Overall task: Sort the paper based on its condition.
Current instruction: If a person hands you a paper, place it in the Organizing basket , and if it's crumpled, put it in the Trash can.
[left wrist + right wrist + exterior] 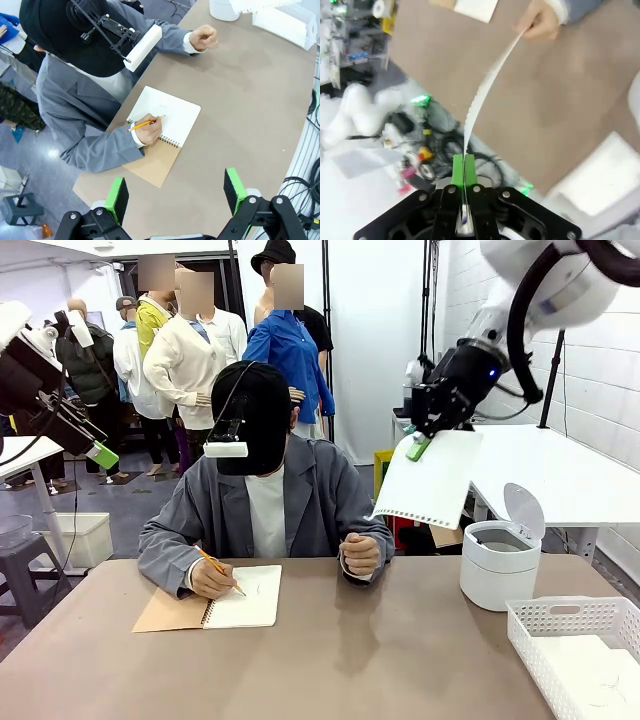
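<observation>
A smooth white sheet of paper (428, 480) with a torn spiral edge hangs high over the right side of the table, pinched at its top corner by my right gripper (418, 447), which is shut on it. In the right wrist view the paper (487, 85) runs edge-on up from the closed green pads (463, 170). My left gripper (102, 454) is raised at the far left of the front view. Its green pads (116, 199) stand wide apart and open with nothing between them, above the table's near-left part.
A person sits at the far side, writing with a pencil in a spiral notebook (243, 597) with a brown cover; the other hand (361, 555) is a fist on the table. A white lidded bin (500, 558) and a white basket (580, 655) holding sheets stand at the right.
</observation>
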Robot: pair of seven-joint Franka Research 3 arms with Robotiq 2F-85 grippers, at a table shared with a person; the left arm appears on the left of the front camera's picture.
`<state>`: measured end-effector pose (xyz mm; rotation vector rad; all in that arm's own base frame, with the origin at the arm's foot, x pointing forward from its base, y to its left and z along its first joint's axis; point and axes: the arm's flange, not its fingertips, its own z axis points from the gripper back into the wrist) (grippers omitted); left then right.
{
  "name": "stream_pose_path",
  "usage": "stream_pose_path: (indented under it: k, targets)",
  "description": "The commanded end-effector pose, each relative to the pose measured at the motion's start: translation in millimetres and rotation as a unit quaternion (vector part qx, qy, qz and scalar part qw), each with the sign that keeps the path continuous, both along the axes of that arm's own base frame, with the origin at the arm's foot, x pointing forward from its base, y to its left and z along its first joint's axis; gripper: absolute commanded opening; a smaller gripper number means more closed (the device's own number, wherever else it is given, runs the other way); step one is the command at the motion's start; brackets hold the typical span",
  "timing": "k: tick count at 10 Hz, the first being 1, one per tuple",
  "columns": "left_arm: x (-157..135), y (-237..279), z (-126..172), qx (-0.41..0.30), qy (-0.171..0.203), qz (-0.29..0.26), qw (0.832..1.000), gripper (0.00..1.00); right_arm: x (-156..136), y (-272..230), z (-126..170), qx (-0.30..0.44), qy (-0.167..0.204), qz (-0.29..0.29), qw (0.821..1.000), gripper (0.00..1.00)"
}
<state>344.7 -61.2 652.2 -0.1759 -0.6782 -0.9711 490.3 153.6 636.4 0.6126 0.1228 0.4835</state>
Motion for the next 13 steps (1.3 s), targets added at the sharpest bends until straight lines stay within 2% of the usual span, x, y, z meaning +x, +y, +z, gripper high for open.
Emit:
stream_pose_path:
  k: [1, 2, 5, 7, 8, 9, 13]
  targets:
    - [0, 1, 0, -0.001, 0.001, 0.000, 1.000, 1.00, -14, -5, 17, -0.018, -0.113, 0.030, 0.993, 0.00]
    - [0, 1, 0, -0.001, 0.001, 0.000, 1.000, 1.00, -24, -12, 32, -0.052, -0.177, 0.047, 0.982, 0.00]
    - [0, 1, 0, -0.001, 0.001, 0.000, 1.000, 1.00, -52, -35, 57, -0.120, -0.307, 0.037, 0.943, 0.00]
    - [0, 1, 0, -0.001, 0.001, 0.000, 1.000, 1.00, -67, -54, 50, -0.175, -0.311, 0.028, 0.934, 0.00]
    - [0, 1, 0, -0.001, 0.001, 0.000, 1.000, 1.00, -62, -60, 46, -0.154, -0.290, 0.018, 0.944, 0.00]
    - [0, 1, 0, -0.001, 0.001, 0.000, 1.000, 1.00, -54, -48, 77, -0.149, -0.308, 0.035, 0.939, 0.00]
    - [0, 1, 0, -0.001, 0.001, 0.000, 1.000, 1.00, -54, -48, 77, -0.149, -0.308, 0.035, 0.939, 0.00]
